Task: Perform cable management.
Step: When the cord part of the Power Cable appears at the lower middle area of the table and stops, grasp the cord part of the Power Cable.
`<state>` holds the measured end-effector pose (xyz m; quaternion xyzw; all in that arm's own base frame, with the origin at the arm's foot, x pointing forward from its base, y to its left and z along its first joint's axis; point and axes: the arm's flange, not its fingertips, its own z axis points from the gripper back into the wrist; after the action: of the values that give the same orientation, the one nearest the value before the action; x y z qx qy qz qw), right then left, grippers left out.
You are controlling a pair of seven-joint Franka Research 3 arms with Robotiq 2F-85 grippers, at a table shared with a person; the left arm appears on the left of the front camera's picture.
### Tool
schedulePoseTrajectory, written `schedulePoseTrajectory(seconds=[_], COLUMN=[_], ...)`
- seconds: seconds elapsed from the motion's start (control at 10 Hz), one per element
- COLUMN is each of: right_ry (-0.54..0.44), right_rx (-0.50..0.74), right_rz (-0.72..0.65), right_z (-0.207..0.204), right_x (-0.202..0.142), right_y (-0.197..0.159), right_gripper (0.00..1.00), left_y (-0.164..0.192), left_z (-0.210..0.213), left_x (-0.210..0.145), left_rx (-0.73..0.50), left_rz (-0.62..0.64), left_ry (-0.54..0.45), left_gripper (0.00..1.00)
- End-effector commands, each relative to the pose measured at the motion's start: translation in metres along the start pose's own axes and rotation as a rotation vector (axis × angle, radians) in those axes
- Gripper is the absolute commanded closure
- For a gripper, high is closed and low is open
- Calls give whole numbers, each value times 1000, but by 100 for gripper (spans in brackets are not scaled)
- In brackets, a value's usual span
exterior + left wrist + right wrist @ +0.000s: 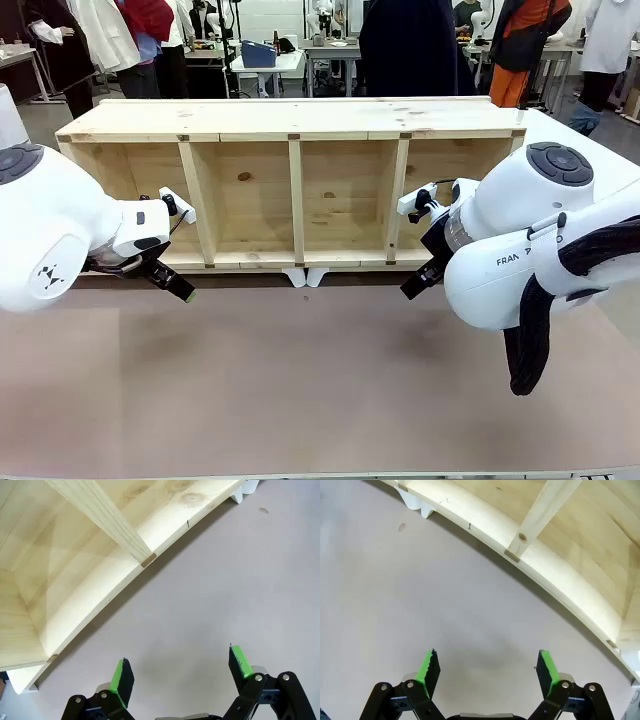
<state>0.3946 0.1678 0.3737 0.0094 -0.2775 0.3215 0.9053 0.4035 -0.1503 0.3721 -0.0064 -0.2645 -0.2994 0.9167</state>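
Fingers (121, 677) of L gripper (180, 669) spread wide, empty; R gripper (487, 667) same, wide, empty. Both over table (300, 390), near wood shelf (290, 120) front edge. Cable loc: can't tell.

Open tabletop (300, 380) before wooden shelf (290, 118)

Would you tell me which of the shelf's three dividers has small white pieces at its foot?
The middle divider: two white pieces sit right below it; the left divider and right divider have none.
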Motion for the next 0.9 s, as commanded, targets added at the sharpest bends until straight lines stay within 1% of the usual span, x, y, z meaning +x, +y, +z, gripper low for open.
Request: schedulePoseTrajectory(seconds=[0.0, 0.8], right_ry=[0, 0], right_rx=[0, 0], right_rz=[0, 0], right_z=[0, 0], right_x=[0, 0], right_y=[0, 0], right_gripper=[0, 0], left_y=[0, 0], left_z=[0, 0], left_x=[0, 0], left_rx=[0, 0], left_rz=[0, 0], left_ry=[0, 0], left_gripper=[0, 0])
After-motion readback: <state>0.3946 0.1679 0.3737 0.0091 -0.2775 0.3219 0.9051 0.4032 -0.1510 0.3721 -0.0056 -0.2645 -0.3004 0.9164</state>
